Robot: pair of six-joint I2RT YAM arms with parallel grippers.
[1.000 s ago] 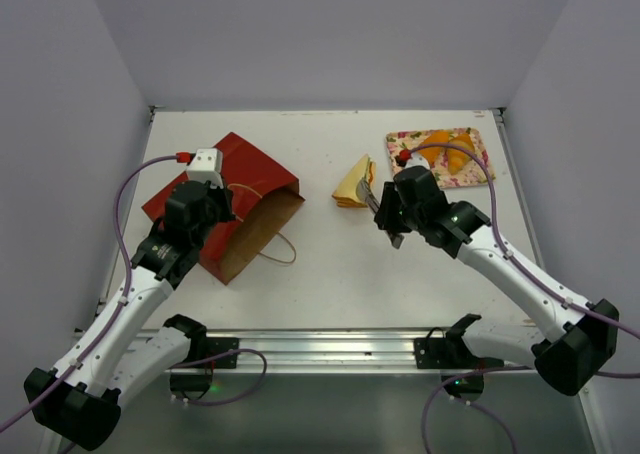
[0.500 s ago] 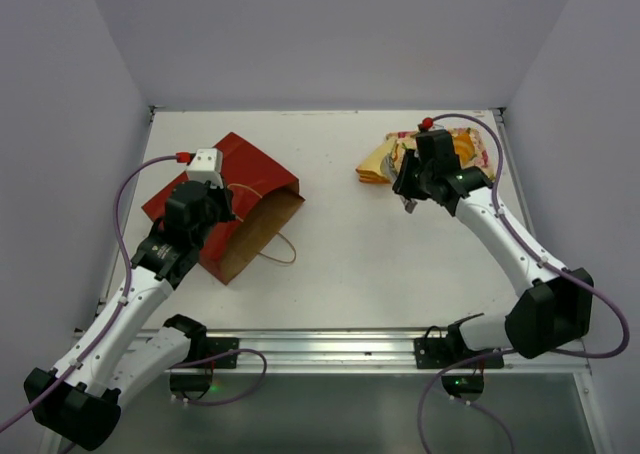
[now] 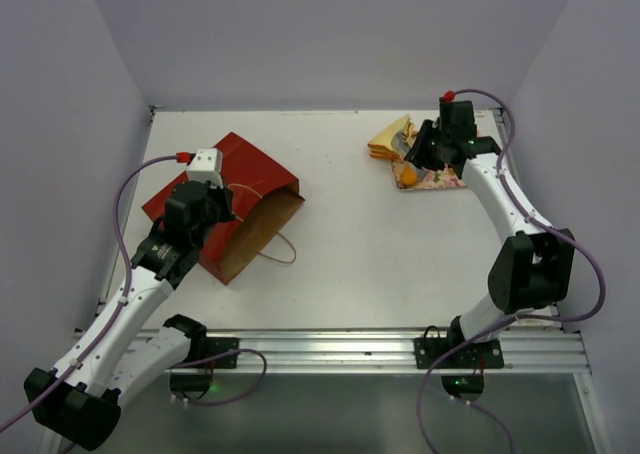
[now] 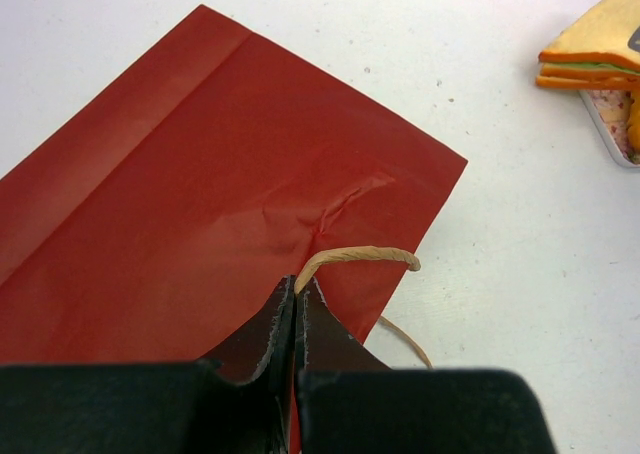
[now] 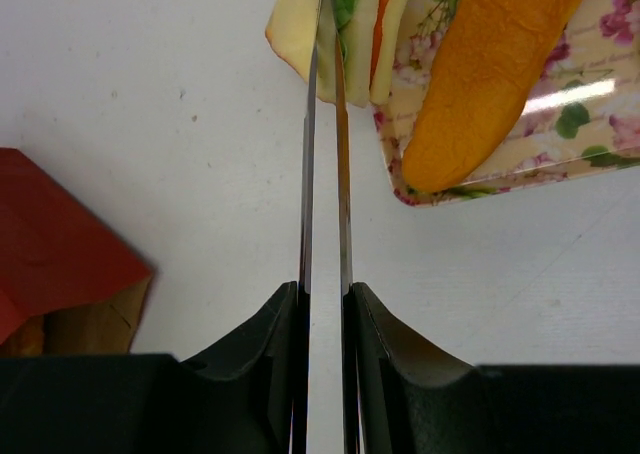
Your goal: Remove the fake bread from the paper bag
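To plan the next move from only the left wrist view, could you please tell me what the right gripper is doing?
Observer: The right gripper is shut on the triangular fake sandwich of yellow bread, pinching one layer.
Operator: Thank you; is anything on the tray?
Observer: A long orange bread roll lies on the pink-flowered rectangular tray.
Operator: Is the bag's mouth open?
Observer: Yes, the mouth of the flat red paper bag gapes, brown kraft inside showing; whether anything is inside, I cannot tell.
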